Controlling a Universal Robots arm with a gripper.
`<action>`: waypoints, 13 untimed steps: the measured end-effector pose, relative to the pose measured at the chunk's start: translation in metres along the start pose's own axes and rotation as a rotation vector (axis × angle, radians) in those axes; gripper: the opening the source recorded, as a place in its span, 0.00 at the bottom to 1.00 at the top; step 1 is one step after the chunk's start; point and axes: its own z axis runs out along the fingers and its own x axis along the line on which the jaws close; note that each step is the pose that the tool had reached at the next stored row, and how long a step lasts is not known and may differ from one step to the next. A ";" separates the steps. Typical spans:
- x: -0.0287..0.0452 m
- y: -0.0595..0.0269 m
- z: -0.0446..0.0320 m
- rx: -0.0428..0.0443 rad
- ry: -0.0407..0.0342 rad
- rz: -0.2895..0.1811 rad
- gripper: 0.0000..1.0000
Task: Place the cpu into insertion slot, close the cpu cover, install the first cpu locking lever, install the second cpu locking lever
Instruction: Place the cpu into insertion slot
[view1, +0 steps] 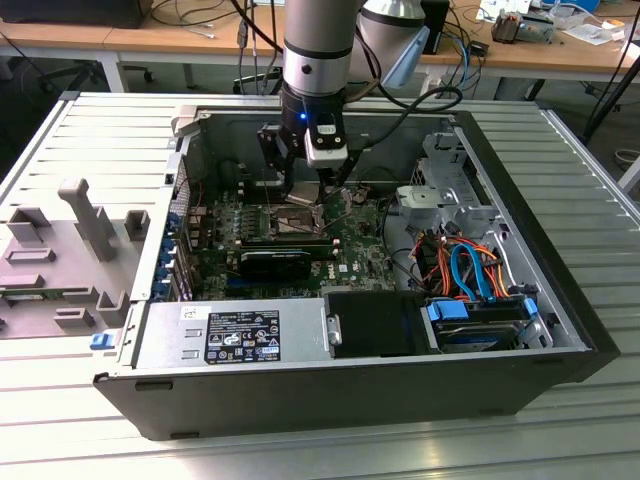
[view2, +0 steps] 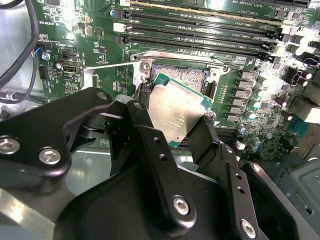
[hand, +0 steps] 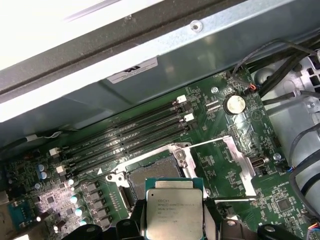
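Observation:
My gripper (view2: 174, 119) is shut on the cpu (view2: 176, 107), a flat square chip with a silver-grey top and a green rim. The black fingers (view2: 150, 135) press on two opposite edges. The chip hangs tilted just above the insertion slot (view2: 182, 76), a dark square socket with a silvery frame on the green board. In the first wrist view the cpu (hand: 173, 210) sits beside and partly over the slot (hand: 150, 172). The cpu cover (hand: 239, 162) stands swung open beside the slot, with thin lever rods (hand: 232, 199) raised. In the exterior view the gripper (view1: 303, 188) is low inside the case.
Long black memory slots (hand: 130, 135) run beside the socket. The grey case wall (hand: 150, 65) rises past them. A drive cage (view1: 455, 190), orange and blue cables (view1: 465, 265) and a power supply (view1: 240, 335) crowd the case. A grey fixture (view1: 85, 225) stands on the table.

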 end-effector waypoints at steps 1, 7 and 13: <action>0.0000 0.0000 0.0000 0.0000 0.0001 0.004 0.55; 0.0000 0.0000 0.0000 -0.0004 0.0003 0.018 0.55; 0.0000 0.0000 0.0000 -0.0005 0.0004 0.031 0.55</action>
